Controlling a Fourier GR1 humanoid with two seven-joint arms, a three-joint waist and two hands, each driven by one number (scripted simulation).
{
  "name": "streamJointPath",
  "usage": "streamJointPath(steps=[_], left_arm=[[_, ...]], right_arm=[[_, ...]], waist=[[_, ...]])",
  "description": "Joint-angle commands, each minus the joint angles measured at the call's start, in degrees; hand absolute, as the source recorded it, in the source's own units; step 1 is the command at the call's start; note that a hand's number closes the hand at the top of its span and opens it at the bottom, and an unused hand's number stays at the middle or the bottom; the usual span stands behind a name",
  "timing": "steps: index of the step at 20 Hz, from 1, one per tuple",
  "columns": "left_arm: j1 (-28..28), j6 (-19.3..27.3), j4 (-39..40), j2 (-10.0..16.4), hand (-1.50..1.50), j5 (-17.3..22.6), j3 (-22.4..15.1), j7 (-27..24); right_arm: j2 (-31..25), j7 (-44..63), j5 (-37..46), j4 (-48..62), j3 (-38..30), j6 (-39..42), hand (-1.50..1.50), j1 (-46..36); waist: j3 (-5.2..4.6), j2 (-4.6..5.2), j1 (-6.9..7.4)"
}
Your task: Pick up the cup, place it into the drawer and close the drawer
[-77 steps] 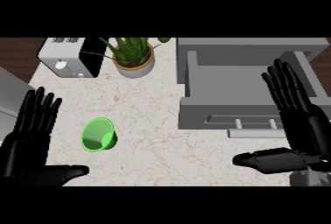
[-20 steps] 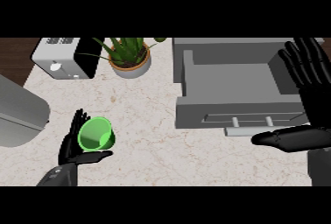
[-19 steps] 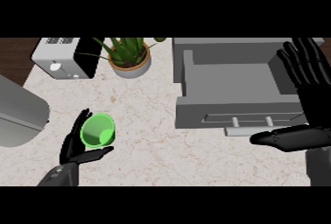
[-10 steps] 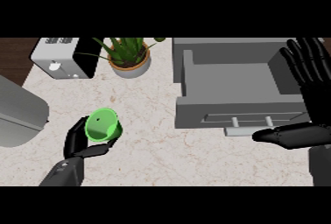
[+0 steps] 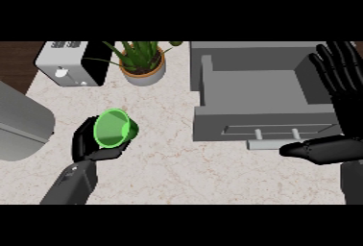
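Note:
A green cup (image 5: 114, 127) sits in my left hand (image 5: 89, 146), whose fingers curl round its lower side at the left of the counter; its mouth faces up toward the view. The grey drawer (image 5: 264, 91) stands open at the upper right, with its front panel and bar handle (image 5: 276, 131) toward me and nothing visible inside. My right hand (image 5: 339, 91) is open at the right edge, fingers straight up beside the drawer, thumb stretched out below the drawer's front.
A white toaster (image 5: 72, 62) and a potted plant (image 5: 142, 61) stand along the back of the marble counter (image 5: 177, 173). A grey rounded object (image 5: 21, 122) fills the left edge.
My left hand has curled round the cup and carried it up and to the right, toward the drawer. The right hand has stayed near the right edge.

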Motion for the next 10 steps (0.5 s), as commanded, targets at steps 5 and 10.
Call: streamJointPath(steps=[5,10], left_arm=[[-6.3,-5.5,-4.9,0.4,1.50,-0.2,-2.6,1.4],[-9.4,-1.7,-15.6,-4.8,1.50,-0.5,-6.5,9.6]], right_arm=[[-0.5,1.7,-0.4,0.5,-0.7,-0.4,-1.50,-1.5],[-0.5,0.5,0.8,-0.4,-1.1,-0.9,-1.50,0.3]], waist=[[0.13,-0.43,0.71],[0.22,-0.89,1.77]])
